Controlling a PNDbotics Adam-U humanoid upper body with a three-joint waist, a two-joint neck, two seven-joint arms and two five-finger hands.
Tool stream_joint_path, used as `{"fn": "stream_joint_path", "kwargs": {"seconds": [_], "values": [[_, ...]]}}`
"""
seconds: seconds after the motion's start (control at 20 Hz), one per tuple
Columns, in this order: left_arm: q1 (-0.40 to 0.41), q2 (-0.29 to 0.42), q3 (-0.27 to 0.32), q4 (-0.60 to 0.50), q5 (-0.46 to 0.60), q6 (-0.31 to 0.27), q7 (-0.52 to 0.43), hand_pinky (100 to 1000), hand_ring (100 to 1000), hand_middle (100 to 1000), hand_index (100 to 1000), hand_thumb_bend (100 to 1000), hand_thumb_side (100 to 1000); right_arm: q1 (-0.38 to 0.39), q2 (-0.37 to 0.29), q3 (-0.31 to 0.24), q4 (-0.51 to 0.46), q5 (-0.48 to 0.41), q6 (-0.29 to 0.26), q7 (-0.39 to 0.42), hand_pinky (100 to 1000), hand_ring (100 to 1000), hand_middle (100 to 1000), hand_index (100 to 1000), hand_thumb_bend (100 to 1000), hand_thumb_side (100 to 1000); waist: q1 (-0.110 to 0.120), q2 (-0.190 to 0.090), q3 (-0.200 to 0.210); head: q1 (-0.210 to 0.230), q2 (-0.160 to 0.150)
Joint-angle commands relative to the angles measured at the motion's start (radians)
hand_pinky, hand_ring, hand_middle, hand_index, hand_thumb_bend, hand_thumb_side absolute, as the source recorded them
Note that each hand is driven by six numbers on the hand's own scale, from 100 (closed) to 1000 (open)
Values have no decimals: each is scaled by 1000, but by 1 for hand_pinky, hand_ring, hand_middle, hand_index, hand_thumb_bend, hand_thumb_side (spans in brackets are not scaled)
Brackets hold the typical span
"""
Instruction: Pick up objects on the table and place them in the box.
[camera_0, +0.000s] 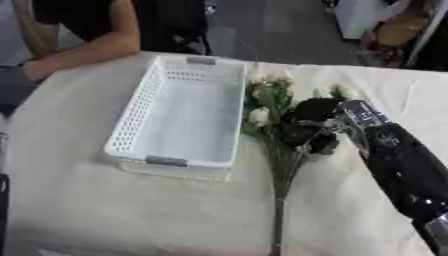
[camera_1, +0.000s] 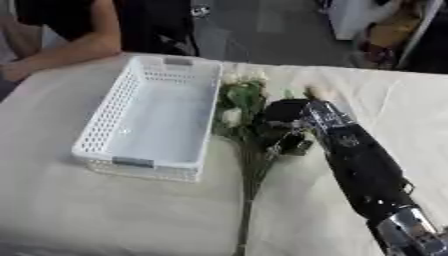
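A table (camera_0: 105, 210) under a cream cloth fills most of both views. On it, to the left of the fingers, stands a white plastic basket (camera_0: 140, 120) with perforated walls, long and rectangular, with nothing showing inside it. The robot's right arm (camera_0: 407, 167), black with silver at the joint, comes in from the lower right corner and reaches up and leftward across the cloth. Its right hand (camera_0: 308, 125) is down on a bunch of flowers (camera_0: 267, 107) that lies on the cloth just beside the basket's right wall. The black fingers (camera_1: 282, 129) are curled over the bunch where the leaves meet the stems; whether they actually pinch the stems or only rest bent upon them cannot be told. The white blooms and green leaves lie beyond and to the left of the fingers, toward the basket's far end, with a couple of pale blooms (camera_0: 339, 91) just past the knuckles. The dark, thin stems (camera_0: 280, 200) run from under the fingers toward the near edge of the table.
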Motion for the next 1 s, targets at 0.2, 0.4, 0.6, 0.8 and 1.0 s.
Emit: {"fn": "stream_joint_path", "kwargs": {"seconds": [0.2, 0.4, 0.6, 0.8, 1.0], "values": [[-13, 20, 3, -19, -6, 1, -2, 473, 505, 616, 689, 134, 867, -9, -51, 27, -42, 27, -53, -177, 100, 100, 100, 360, 100, 235, 2, -11, -4, 9, -1], [-11, 22, 2, -20, -7, 2, -2, 473, 505, 616, 688, 133, 866, -9, -66, 26, -37, 49, -62, -254, 100, 100, 100, 260, 100, 221, 2, -12, -6, 8, -1], [-9, 24, 3, -20, -9, 4, -3, 473, 505, 616, 688, 132, 866, -25, -106, 29, -43, 38, -116, -322, 100, 100, 100, 241, 100, 214, 1, -14, -9, 16, -1], [-6, 31, 7, -21, -14, 5, 1, 473, 505, 616, 688, 133, 866, -74, -195, 96, -137, 8, -140, -402, 100, 100, 100, 239, 100, 168, -5, -16, -16, 40, -1], [0, 39, 9, -21, -19, 6, 4, 473, 505, 616, 688, 133, 865, -118, -302, 125, -232, -39, -141, -466, 100, 100, 100, 236, 100, 142, -12, -20, -28, 73, -1]]}}
